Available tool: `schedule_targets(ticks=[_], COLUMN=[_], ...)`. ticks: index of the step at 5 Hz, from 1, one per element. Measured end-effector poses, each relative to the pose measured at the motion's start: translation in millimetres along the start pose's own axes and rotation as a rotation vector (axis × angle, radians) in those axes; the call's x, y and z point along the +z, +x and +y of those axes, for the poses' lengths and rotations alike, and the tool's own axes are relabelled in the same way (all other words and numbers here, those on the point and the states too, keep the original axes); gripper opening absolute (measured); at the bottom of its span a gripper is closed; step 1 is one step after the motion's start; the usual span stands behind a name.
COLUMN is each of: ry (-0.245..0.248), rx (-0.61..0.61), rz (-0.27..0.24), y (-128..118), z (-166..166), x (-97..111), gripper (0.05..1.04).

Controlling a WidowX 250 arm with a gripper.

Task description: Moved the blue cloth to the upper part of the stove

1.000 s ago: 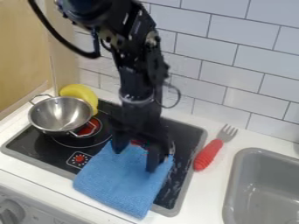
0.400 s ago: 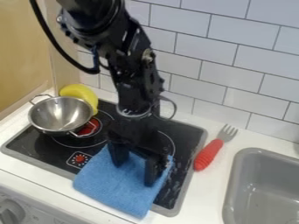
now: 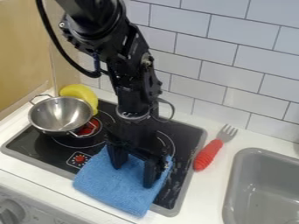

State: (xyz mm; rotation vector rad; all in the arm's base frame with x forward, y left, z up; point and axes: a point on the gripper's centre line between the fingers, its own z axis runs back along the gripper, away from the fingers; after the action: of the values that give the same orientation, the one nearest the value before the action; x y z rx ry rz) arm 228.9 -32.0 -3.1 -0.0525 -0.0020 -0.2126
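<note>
End effector (image 3: 134, 176): wide open, down over the cloth!
Blue cloth (image 3: 105, 186): lying across the front edge of the stove (image 3: 35, 146), onto the bench (image 3: 204, 199).
Metal bowl (image 3: 60, 116): also on the stove.

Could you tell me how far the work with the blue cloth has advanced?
Done: the open claw is over the blue cloth. In hand: apparently nothing yet, as its fingers stand apart. Left: grip the cloth and move it up; it lies on the lower part of the stove, overhanging its front edge.
</note>
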Motion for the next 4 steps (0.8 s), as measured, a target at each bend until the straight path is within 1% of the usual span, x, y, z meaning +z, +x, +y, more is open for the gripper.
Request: schedule_targets(ticks=[1, 2, 3, 4], ry=[-0.01, -0.007, -0.016, -0.01], rx=[-0.028, -0.053, -0.075, -0.088], rz=[-0.018, -0.034, -0.051, -0.051], y=[16.7, 29.5, 42.7, 55.3], z=[-0.1, 1.5, 1.1, 3.4], x=[-1.1, -1.1, -1.5, -2.4], gripper=[0.999, 0.999, 0.999, 0.999])
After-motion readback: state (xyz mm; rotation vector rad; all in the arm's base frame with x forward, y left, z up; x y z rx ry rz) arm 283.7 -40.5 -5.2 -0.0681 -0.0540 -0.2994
